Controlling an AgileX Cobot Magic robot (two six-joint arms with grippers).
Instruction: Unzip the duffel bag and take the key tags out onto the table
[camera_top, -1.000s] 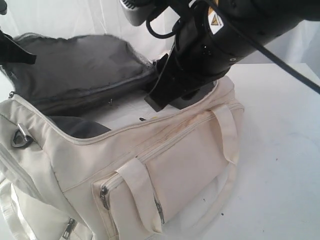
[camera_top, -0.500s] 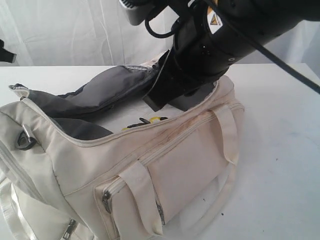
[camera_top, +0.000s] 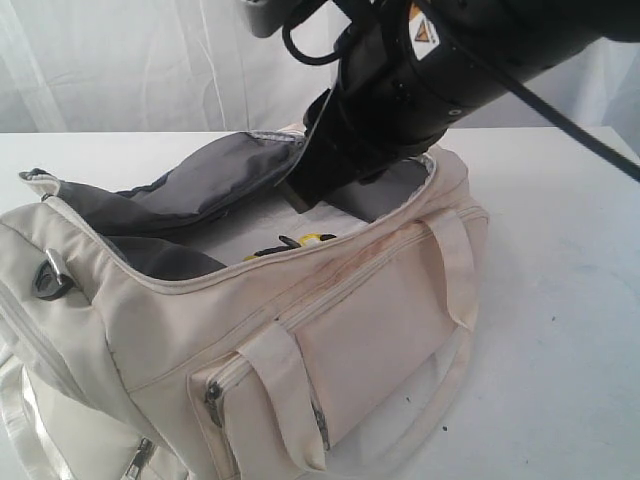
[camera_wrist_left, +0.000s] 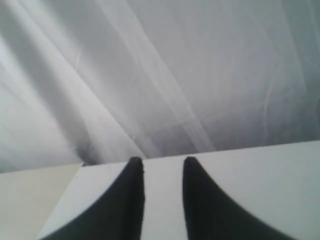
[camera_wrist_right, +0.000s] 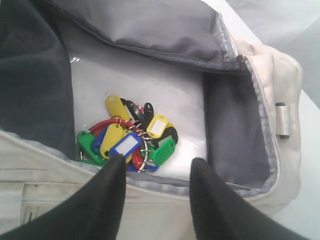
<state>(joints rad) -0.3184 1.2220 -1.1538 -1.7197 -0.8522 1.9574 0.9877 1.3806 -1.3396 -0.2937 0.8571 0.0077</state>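
Bag: The duffel bag (camera_top: 330, 330) lies on the table (camera_top: 560, 300). Its top is unzipped and wide open.

Flap: The grey flap (camera_top: 210, 175) is folded back over the far side of the bag and sags there.

Key tags: The key tags (camera_wrist_right: 131, 137) lie in a heap on the pale floor inside the bag, close to its near wall. I can see yellow, green, blue, red and black ones on metal rings. From outside the bag, only a bit of yellow and black peeps over the rim.

Right arm: The big black arm (camera_top: 420, 70) leans down over the bag's open top, at the end away from the ring.

Right gripper: The right gripper (camera_wrist_right: 159, 161) hangs above the bag's near rim, with the key tags just past its tips. Its two fingers stand a little apart. It has hold of nothing.

Left gripper: The left gripper (camera_wrist_left: 162, 161) is away from the bag, over bare table, with a white curtain (camera_wrist_left: 150, 75) behind it. Its fingers have a small gap between them and hold nothing.

Ring: A dark ring (camera_top: 45, 280) sits on the bag's end wall, far from the arm.

Strap: A cream strap (camera_top: 285, 400) runs down the bag's front side.

Zip pull: A metal zip pull (camera_top: 212, 393) hangs at the corner of the bag's front pocket, just beside the strap.
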